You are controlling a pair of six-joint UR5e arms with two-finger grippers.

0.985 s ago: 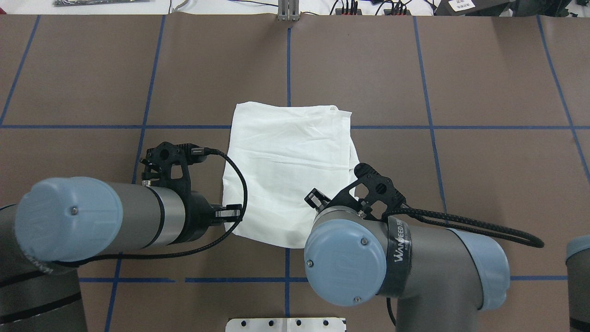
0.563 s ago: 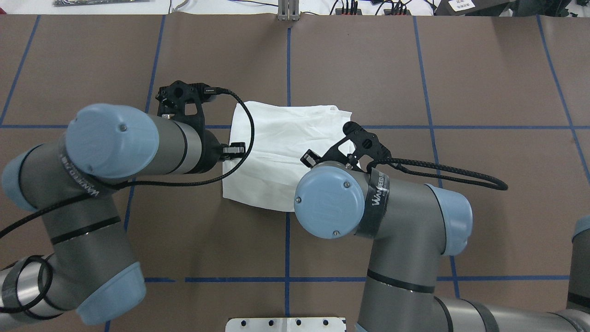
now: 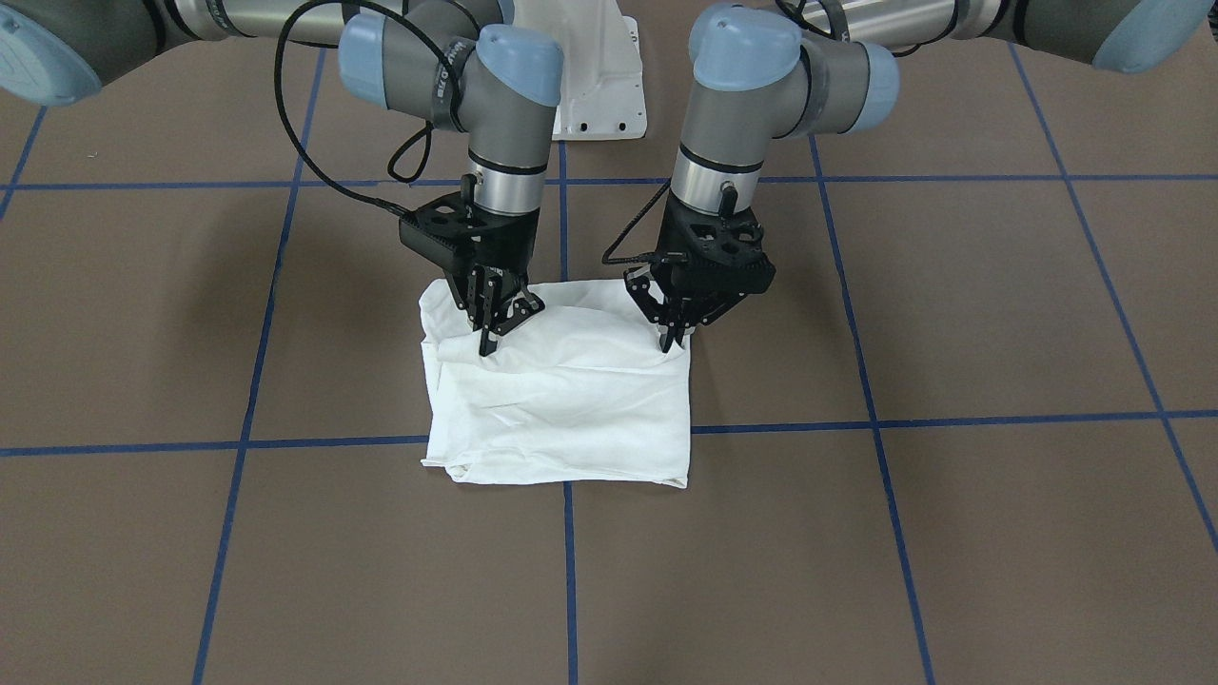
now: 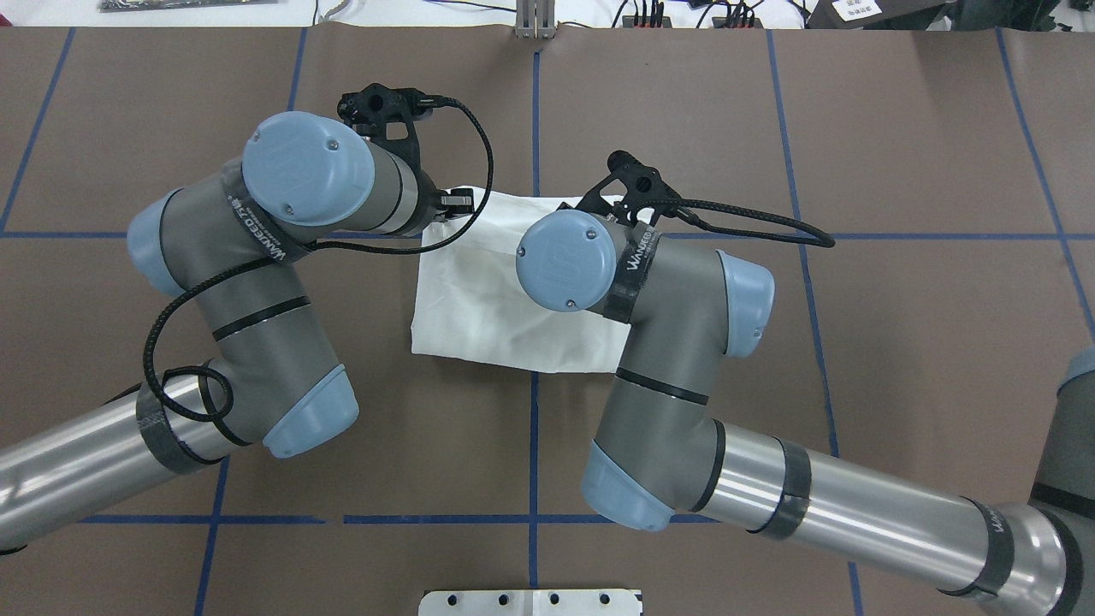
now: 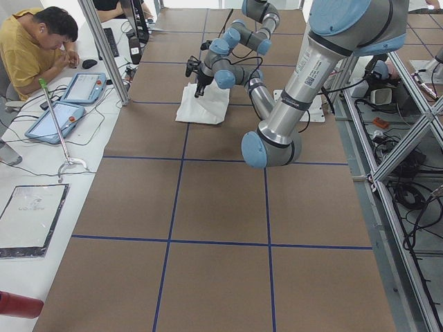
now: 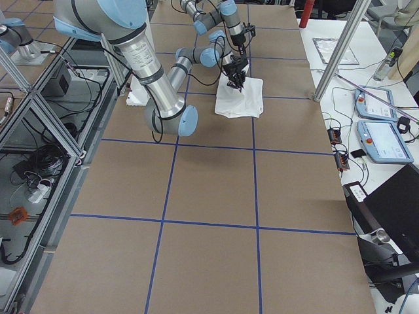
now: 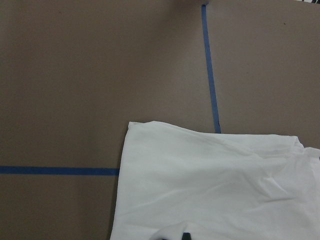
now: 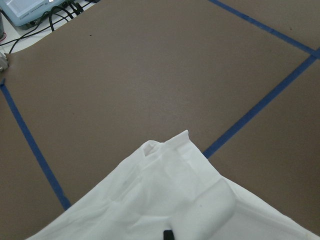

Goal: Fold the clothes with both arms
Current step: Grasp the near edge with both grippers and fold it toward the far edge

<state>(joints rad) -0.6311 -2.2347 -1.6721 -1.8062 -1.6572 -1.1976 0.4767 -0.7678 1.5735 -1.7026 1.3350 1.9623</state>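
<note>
The clothes are one white shirt (image 3: 561, 400) lying as a folded rectangle on the brown table (image 3: 952, 314), plain side up, with no print showing. My right gripper (image 3: 490, 338) points down at its robot-side left corner in the front-facing view, fingers pinched on a lifted fold of fabric. At the opposite corner my left gripper (image 3: 671, 341) is shut on the shirt's edge. From overhead, both wrists cover the far half of the shirt (image 4: 479, 299). In each wrist view the shirt (image 7: 215, 185) (image 8: 165, 200) spreads out below.
Blue tape lines (image 4: 535, 120) divide the table into a grid. The white pedestal base (image 3: 595, 76) sits at the robot's edge. A seated person (image 5: 34, 41) and tablets (image 5: 59, 114) are at the far side bench. Cables and boxes (image 4: 684, 13) line the far edge.
Both arms have swung away from the robot, carrying the shirt's near edge with them. The shirt now covers a shorter stretch of table, its near edge farther from the base.
</note>
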